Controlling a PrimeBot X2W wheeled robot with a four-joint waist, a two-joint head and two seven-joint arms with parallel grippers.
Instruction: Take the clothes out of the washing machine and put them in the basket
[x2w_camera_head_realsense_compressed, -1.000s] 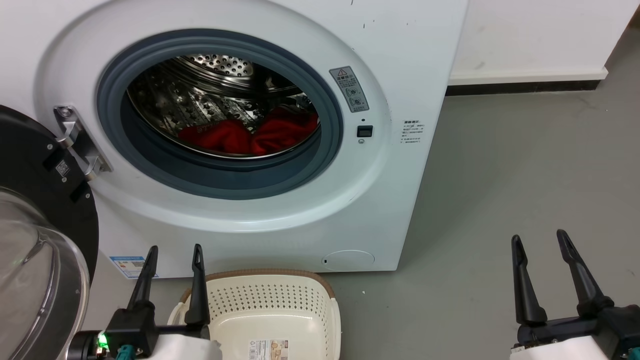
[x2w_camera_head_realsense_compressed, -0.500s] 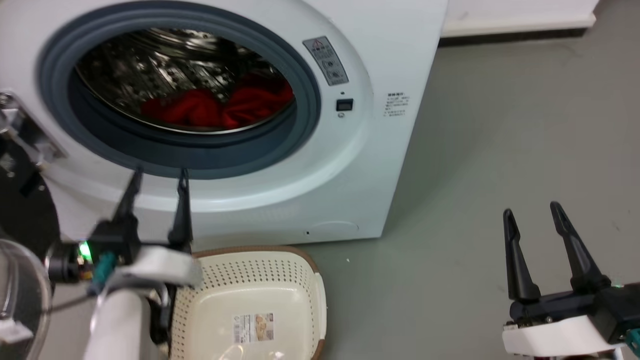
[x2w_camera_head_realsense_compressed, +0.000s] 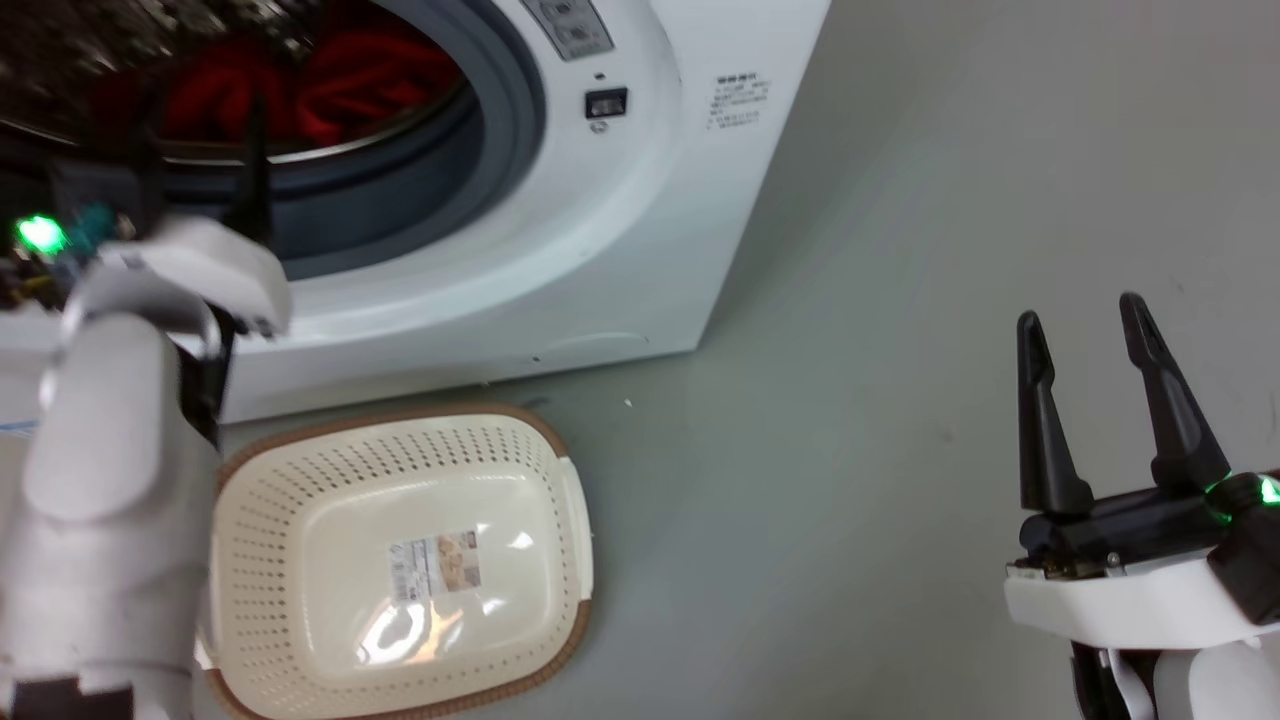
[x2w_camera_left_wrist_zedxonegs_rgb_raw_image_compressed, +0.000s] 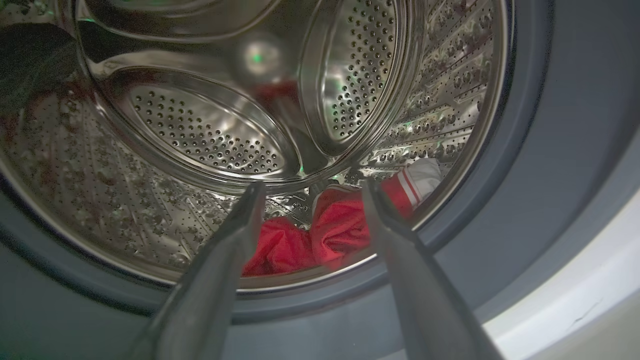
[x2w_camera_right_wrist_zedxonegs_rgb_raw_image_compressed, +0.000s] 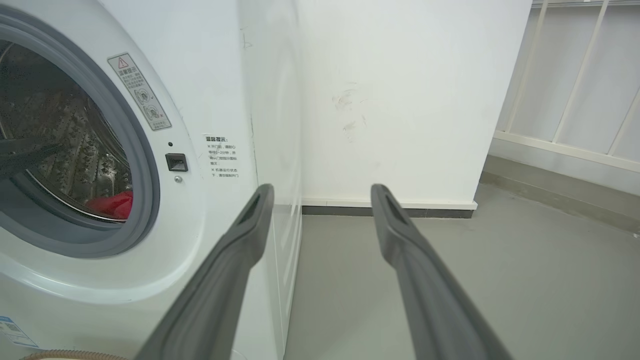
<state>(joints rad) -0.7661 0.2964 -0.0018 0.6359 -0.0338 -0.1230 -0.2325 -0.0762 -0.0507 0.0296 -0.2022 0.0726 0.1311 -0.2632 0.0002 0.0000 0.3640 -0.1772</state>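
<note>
Inside the washing machine, the red clothes lie in a heap at the bottom of the steel drum. The left wrist view shows the clothes with a white striped edge at their right. My left gripper is open at the mouth of the porthole, its fingers apart and pointing at the heap without touching it. The cream basket stands on the floor in front of the machine, holding nothing. My right gripper hangs open over the floor to the machine's right.
The grey rubber porthole rim surrounds my left fingers. Grey floor stretches to the right of the machine. A white wall stands behind, with a railing at the far right.
The head camera has tilted down and shifted. My left gripper has moved from beside the basket to the porthole's mouth. The right gripper stays open.
</note>
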